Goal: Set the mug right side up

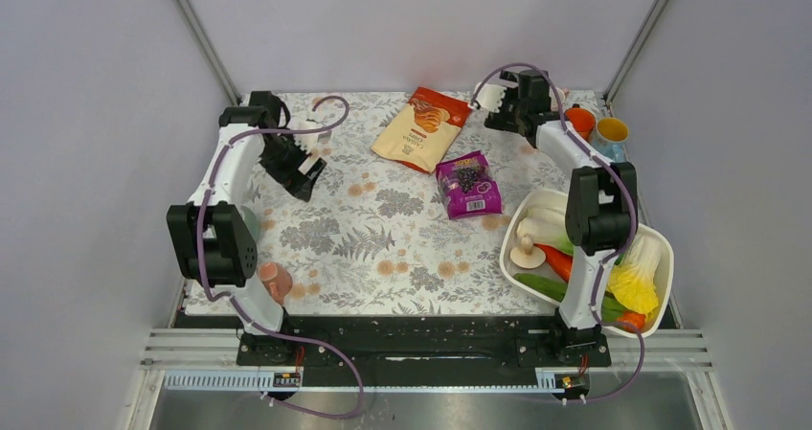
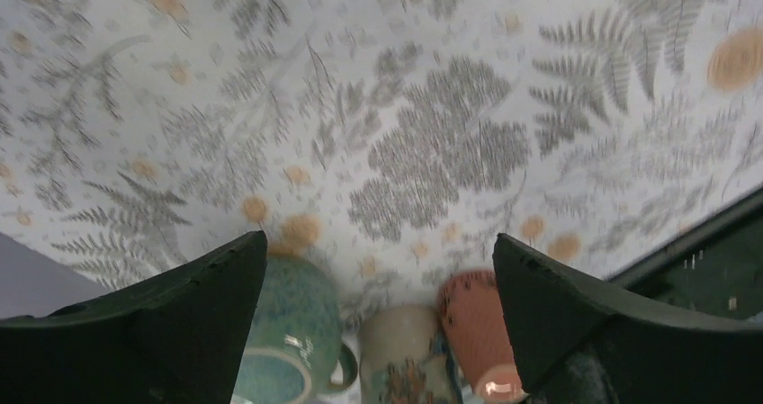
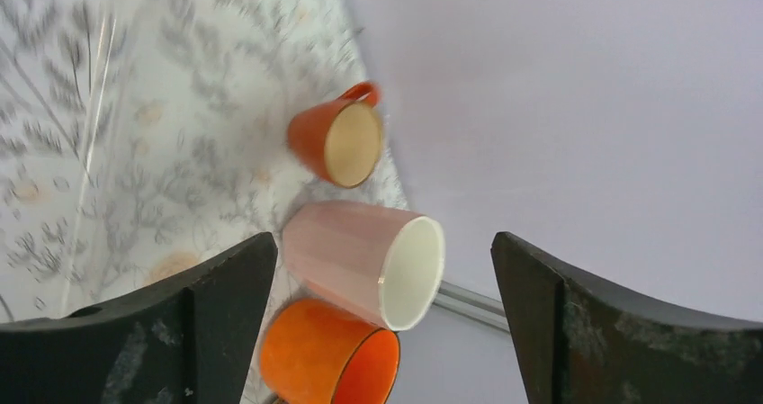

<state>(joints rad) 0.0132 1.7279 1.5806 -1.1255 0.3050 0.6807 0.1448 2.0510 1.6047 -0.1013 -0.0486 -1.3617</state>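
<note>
mug [image 3: 346, 255] looks mouth-up, at worktop [image 3: 135, 152] edge by wall, between orange mug [image 3: 333, 139] and orange cup [image 3: 328, 354] | right claw [image 3: 382, 242] wide open clear of it, gripping nothing | left claw [image 2: 378, 251] wide open, empty | both fingers sit well clear of mug

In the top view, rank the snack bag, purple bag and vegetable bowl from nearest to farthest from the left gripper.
1. Snack bag, far middle of the table, nearest the left gripper.
2. Purple bag, right of centre.
3. Vegetable bowl, near right edge, farthest.
</note>
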